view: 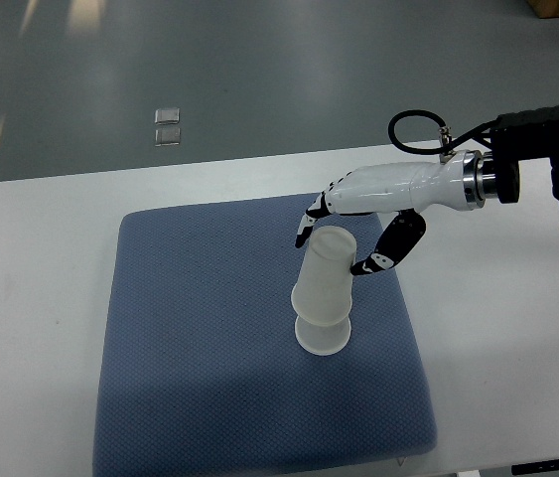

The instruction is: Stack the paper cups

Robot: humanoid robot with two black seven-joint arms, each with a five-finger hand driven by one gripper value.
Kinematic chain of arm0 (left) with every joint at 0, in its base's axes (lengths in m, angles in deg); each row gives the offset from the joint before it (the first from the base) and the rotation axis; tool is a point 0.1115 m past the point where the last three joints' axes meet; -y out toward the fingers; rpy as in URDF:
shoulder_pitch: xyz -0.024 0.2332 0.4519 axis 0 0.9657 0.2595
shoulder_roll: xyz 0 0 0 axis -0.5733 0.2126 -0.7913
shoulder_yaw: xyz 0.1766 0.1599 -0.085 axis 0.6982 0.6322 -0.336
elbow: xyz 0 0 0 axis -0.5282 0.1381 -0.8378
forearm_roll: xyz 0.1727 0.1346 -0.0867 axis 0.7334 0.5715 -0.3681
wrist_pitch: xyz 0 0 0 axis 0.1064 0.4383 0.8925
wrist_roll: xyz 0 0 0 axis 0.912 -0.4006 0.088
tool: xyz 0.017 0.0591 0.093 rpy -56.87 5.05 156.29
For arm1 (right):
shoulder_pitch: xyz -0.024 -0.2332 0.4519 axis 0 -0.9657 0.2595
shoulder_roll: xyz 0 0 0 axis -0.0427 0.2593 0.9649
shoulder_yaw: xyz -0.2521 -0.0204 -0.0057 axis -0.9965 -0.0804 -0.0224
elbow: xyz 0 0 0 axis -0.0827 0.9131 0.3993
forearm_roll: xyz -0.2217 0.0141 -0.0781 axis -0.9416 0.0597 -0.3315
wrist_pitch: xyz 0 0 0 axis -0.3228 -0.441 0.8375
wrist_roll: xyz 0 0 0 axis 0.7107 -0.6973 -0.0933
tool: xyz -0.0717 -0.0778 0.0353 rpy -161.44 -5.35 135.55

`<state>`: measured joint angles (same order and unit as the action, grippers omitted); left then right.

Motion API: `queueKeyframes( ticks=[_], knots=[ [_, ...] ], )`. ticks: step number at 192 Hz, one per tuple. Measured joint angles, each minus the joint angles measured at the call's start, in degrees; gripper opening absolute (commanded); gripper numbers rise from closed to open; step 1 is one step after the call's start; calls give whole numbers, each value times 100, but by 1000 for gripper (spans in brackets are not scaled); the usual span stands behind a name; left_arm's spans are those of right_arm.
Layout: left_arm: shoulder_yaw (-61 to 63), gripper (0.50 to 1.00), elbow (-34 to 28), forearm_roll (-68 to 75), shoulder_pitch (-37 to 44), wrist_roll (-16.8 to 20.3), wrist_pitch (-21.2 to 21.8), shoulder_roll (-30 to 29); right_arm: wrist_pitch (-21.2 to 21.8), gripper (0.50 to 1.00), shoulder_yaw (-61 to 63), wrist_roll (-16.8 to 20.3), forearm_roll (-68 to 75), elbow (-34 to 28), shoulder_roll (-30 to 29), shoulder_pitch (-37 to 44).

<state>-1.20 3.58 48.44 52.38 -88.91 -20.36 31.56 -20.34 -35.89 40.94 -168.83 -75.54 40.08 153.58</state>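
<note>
from the top view, the right hand reaches in from three o'clock, its fingers and thumb clasped around the upper paper cup. that cup tilts toward twelve o'clock and sits on a second paper cup, just right of centre on the blue mat covering the white table.

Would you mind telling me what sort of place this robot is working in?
Probably a lab or workshop test bench: a plain white table with a blue mat, a bare grey floor beyond, and only paper cups at the right hand.
</note>
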Motion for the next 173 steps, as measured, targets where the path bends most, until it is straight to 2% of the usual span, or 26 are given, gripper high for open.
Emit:
queueKeyframes(
  ticks=[63, 94, 119, 173],
  knots=[
    [0, 1000, 0, 0, 0, 3, 0, 0, 21, 903, 27, -2, 111, 21, 49, 2],
    [0, 1000, 0, 0, 0, 3, 0, 0, -111, 901, 135, 16, 692, 310, 28, 5],
    [1, 1000, 0, -1, 0, 3, 0, 0, -455, 897, 397, 81, 1614, 807, -138, -65],
    [1, 1000, 0, -3, 0, 4, 0, 0, -1609, 897, 1285, 220, 3409, 2076, -879, -950]
  ],
)
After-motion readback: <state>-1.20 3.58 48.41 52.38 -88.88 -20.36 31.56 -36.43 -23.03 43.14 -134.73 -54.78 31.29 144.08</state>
